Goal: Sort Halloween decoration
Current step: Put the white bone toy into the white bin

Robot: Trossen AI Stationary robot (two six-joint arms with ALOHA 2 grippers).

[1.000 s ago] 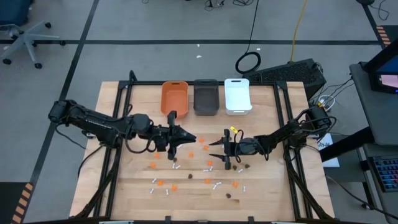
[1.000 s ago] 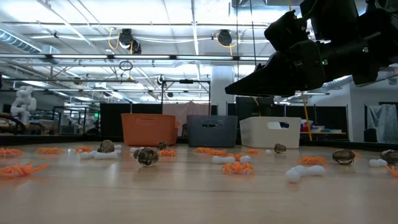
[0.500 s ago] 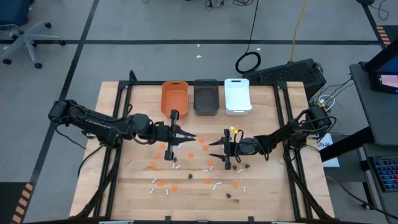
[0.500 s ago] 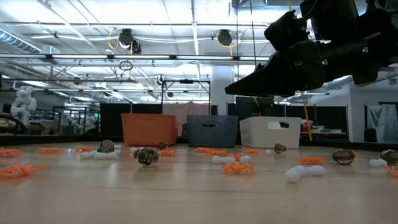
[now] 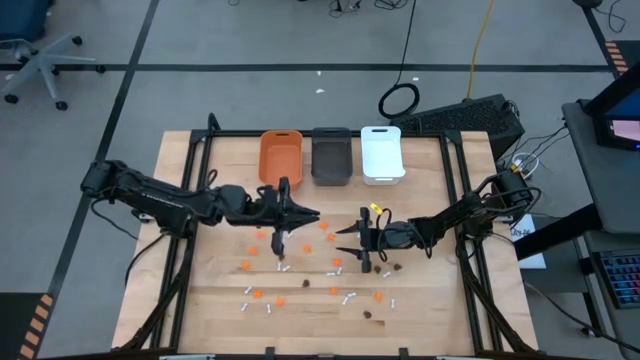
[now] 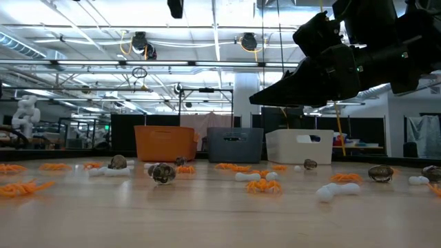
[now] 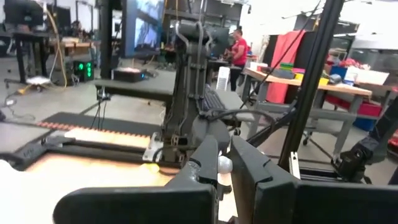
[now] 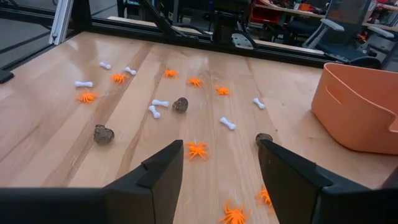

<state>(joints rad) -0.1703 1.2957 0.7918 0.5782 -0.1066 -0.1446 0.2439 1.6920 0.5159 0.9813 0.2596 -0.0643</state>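
Tiny, light decorations scattered mid-counter, one white piece pinched.
The left tool (image 7: pixel 224 165) holds a small white stick (image 7: pixel 224 164); the right tool (image 8: pixel 221 168) hangs wide over orange blobs (image 8: pixel 197 150), likely soft; pinch each across its middle.

floor (image 5: pixel 250 40): grey, black tape lines | office chair (image 5: pixel 40 55) upper left | ceiling lights (image 6: pixel 103 14): bright strips

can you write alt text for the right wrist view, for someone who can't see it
The right tool hangs open above a wooden table strewn with small orange spiders, white bones and dark lumps. Three spiders lie on the table in the gap between its two dark fingers. An orange bin sits at the edge of the picture.
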